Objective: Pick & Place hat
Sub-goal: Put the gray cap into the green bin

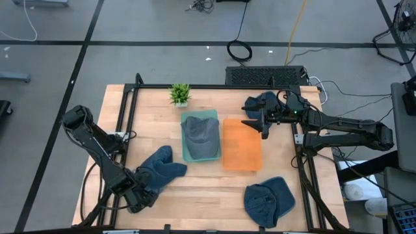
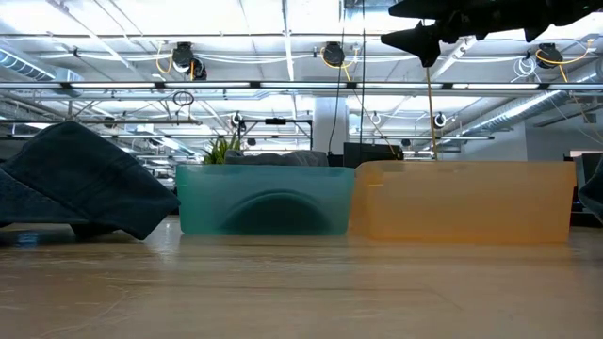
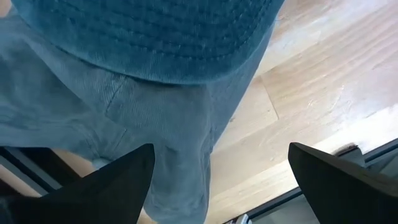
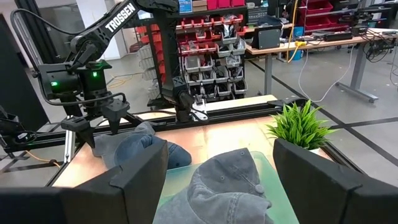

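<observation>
A blue-grey hat (image 1: 160, 170) lies on the wooden table at the near left. My left gripper (image 1: 138, 195) is open over its near-left part. In the left wrist view (image 3: 221, 148) the fingers stand on either side of the hat's cloth (image 3: 155, 99). A grey hat (image 1: 200, 133) lies in the teal bin (image 1: 185, 156). The orange bin (image 1: 242, 144) stands to its right. My right gripper (image 1: 257, 125) is open and empty, high above the orange bin's far right side; it also shows in the low view (image 2: 424, 40) and in its own wrist view (image 4: 221, 144).
Two more blue hats lie on the table, one at the far right (image 1: 262, 102) and one at the near right (image 1: 268, 200). A small green plant (image 1: 180, 93) stands behind the teal bin. A black frame (image 1: 214, 86) runs round the table top.
</observation>
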